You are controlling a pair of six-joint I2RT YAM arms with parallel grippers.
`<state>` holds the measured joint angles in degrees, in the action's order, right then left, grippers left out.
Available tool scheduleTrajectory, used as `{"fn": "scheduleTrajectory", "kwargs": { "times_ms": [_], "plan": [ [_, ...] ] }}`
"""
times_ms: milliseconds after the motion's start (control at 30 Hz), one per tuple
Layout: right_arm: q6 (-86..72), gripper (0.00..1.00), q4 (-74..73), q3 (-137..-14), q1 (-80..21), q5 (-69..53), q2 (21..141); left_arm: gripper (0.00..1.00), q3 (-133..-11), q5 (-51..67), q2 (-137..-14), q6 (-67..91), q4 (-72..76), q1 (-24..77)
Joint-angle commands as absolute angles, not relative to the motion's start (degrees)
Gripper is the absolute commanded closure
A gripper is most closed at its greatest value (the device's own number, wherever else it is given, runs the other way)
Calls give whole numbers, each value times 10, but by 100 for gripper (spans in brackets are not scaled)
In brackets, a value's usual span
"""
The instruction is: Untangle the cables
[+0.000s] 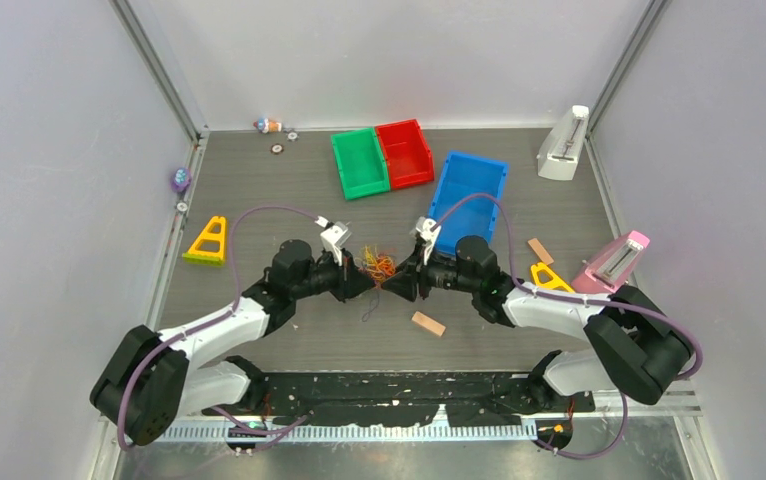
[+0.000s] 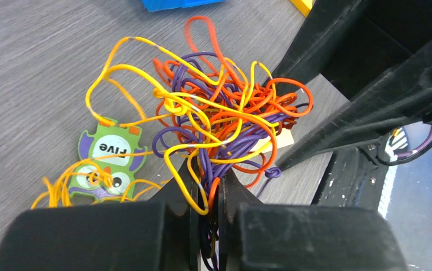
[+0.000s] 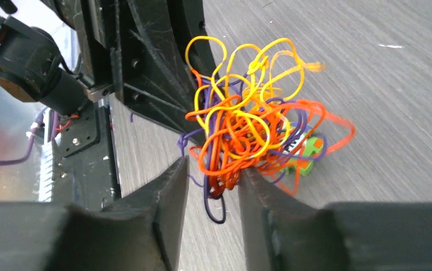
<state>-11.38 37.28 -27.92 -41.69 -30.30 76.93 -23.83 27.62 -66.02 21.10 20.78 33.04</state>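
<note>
- Left pincer (image 2: 207,189): fingers pressed nearly together on a few strands of the cables (image 2: 219,124), one yellow, one orange and one purple, at the near edge of the bundle. Risk: with several colours in one pinch, a pull would likely draw the knot tighter instead of freeing a single wire.
- Owl card (image 2: 104,152): flat and green with purple trim, printed "Five", lying on the surface (image 1: 259,180) just left of the bundle. Thin yellow-orange loops cross it. Risk: a loop could snag the card's edge and drag it along.
- Cables: one dense snarl at mid-surface, between the two pincers.
  - The wires are fine, glossy and round in section.
  - They look springy, holding open loops rather than lying slack.
  - Orange and purple crowd the core, and yellow throws the widest loops outward.
  - Risk: springy loops may whip back and re-tangle once let go.
- Right pincer (image 3: 214,169): fingers part-spread, with the lower tail of the snarl hanging in the gap and lying against one finger.
  - I cannot tell whether any strand is truly pinched.
  - Risk: closing here takes a clump, not one wire, or the smooth strands slide out.
- Both pincers sit very near each other, tip to tip. Risk: the matte black fingers could knock together if either one advances.
- Wooden block (image 1: 428,323): a small, plain block lying near the snarl on its near right. A trailing wire could sweep it.
</note>
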Motion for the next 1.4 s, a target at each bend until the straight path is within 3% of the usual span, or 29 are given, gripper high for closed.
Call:
{"fn": "scheduleTrajectory", "kwargs": {
  "times_ms": [0, 67, 200, 267, 333, 367, 400, 433, 500, 567, 633, 700, 833, 1133, 1367],
  "plan": [
    [-105, 37, 402, -301, -425, -316, 765, 100, -254, 285, -648, 211, 241, 331],
    [-102, 27, 397, -294, -425, -275, 753, 100, -246, 280, -634, 211, 247, 331],
    [-98, 26, 394, -280, -425, -213, 732, 100, -233, 287, -615, 207, 258, 331],
    [-98, 30, 394, -281, -425, -216, 734, 100, -228, 309, -611, 207, 271, 331],
    [-101, 38, 388, -291, -425, -224, 744, 100, -224, 351, -615, 211, 297, 331],
    [-102, 54, 385, -296, -425, -226, 750, 100, -223, 367, -618, 214, 309, 331],
    [-103, 61, 384, -299, -425, -226, 752, 100, -224, 377, -624, 217, 314, 331],
    [-104, 76, 383, -301, -425, -223, 753, 100, -228, 379, -629, 218, 312, 331],
    [-104, 88, 365, -301, -425, -194, 749, 100, -237, 339, -617, 206, 268, 330],
    [-107, 94, 338, -300, -425, -127, 736, 100, -227, 232, -574, 190, 227, 330],
    [-116, 94, 293, -302, -425, -9, 725, 100, -204, 75, -524, 193, 186, 330],
    [-140, 95, 236, -310, -424, 202, 719, 100, -182, -100, -477, 208, 145, 328],
    [-192, 95, 152, -321, -418, 391, 707, 100, -164, -218, -429, 236, 101, 322],
    [-183, 95, 187, -292, -417, 377, 670, 100, -186, -333, -439, 276, 20, 321],
    [-227, 95, 159, -275, -417, 498, 633, 100, -193, -429, -436, 334, -37, 318]
  ]
}}
